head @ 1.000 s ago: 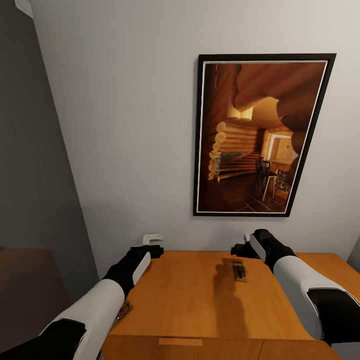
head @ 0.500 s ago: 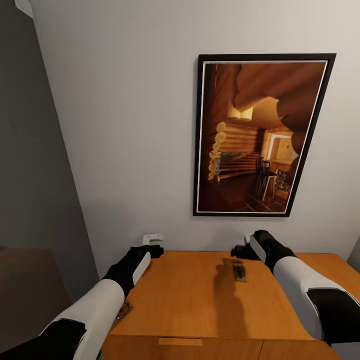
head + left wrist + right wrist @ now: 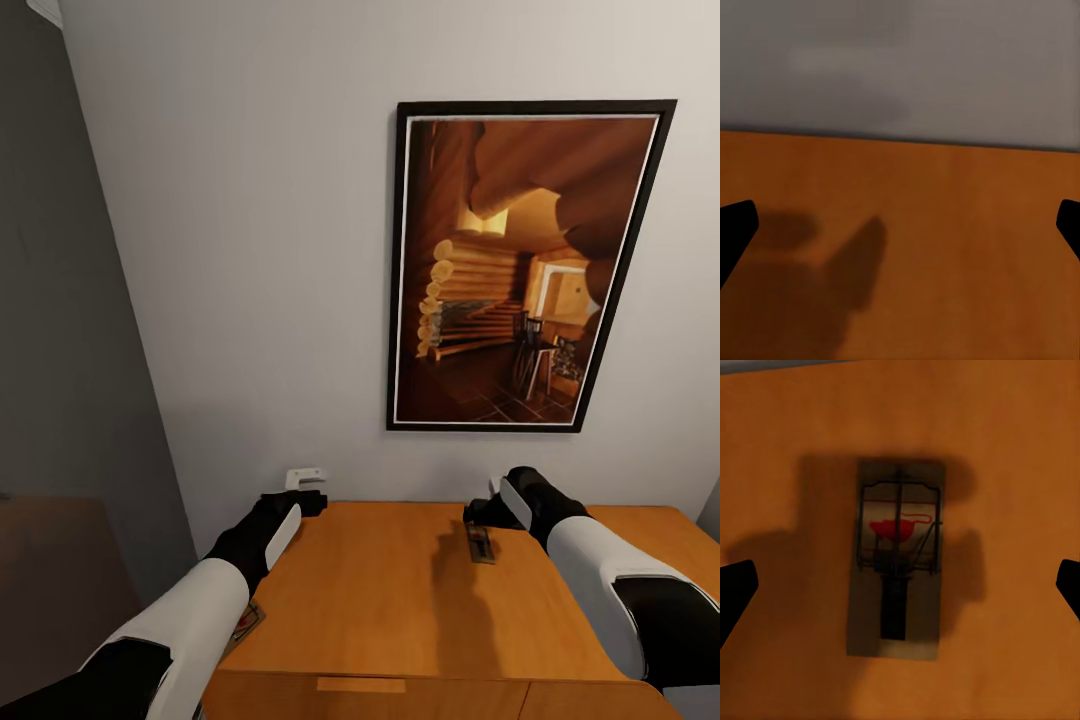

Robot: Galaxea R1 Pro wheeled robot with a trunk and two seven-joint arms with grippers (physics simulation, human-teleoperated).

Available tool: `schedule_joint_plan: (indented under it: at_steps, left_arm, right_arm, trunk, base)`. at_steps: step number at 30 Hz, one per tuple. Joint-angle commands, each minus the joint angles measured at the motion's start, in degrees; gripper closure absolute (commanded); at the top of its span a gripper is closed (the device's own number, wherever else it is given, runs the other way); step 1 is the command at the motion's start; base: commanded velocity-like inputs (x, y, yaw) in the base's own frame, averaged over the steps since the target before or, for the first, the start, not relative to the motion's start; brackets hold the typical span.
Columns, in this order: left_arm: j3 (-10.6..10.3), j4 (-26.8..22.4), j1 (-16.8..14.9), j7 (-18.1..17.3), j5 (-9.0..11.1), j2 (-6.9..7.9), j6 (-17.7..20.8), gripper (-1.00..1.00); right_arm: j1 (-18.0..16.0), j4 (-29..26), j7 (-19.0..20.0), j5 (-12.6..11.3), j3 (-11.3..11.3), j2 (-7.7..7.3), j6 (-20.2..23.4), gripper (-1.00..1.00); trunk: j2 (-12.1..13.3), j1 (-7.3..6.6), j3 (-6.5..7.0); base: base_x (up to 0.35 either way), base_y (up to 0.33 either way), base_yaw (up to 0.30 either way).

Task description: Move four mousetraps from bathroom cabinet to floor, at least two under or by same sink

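One mousetrap (image 3: 480, 543) lies flat on the orange-brown cabinet (image 3: 380, 600) top, a tan board with dark wire and a red mark. In the right wrist view this mousetrap (image 3: 896, 559) sits directly below my open right gripper (image 3: 900, 589), between its two dark fingertips (image 3: 735, 592). My right gripper (image 3: 485, 512) hovers just above the trap's far end. A second mousetrap (image 3: 247, 622) peeks out beside my left forearm at the cabinet's left edge; I cannot tell what it rests on. My left gripper (image 3: 304, 479) stands open over the cabinet's back left corner, and its wrist view looks past that gripper (image 3: 900, 225) at bare cabinet (image 3: 945, 255) wood.
A grey wall (image 3: 250, 250) rises straight behind the cabinet, with a large framed picture (image 3: 520, 270) hanging on it. A darker grey wall (image 3: 60, 350) closes off the left side. A wooden bar handle (image 3: 360, 685) shows on the cabinet front.
My right gripper has dropped slightly toward the mousetrap on the cabinet top. The head view has shifted a little. The left arm has not moved.
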Motion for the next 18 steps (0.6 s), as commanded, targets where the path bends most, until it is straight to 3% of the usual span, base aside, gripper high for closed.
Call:
schedule_joint_plan:
  at_steps: [1, 18]
  left_arm:
    - [-0.24, -0.07, -0.01, 0.49, 0.61, 0.00, 0.18, -1.00]
    - [-0.24, -0.06, -0.01, 0.56, 0.61, 0.00, -1.14, -1.00]
  right_arm:
    - [0.01, -0.07, -0.09, -0.45, 0.28, -0.05, 0.26, -1.00]
    - [0.01, 0.04, 0.59, -0.69, 0.28, 0.01, -0.68, -1.00]
  trunk:
    - [-0.04, 0.02, -0.02]
    - [-0.44, 0.24, -0.20]
  base:
    - [0.000, 0.000, 0.000]
    - [0.000, 0.000, 0.000]
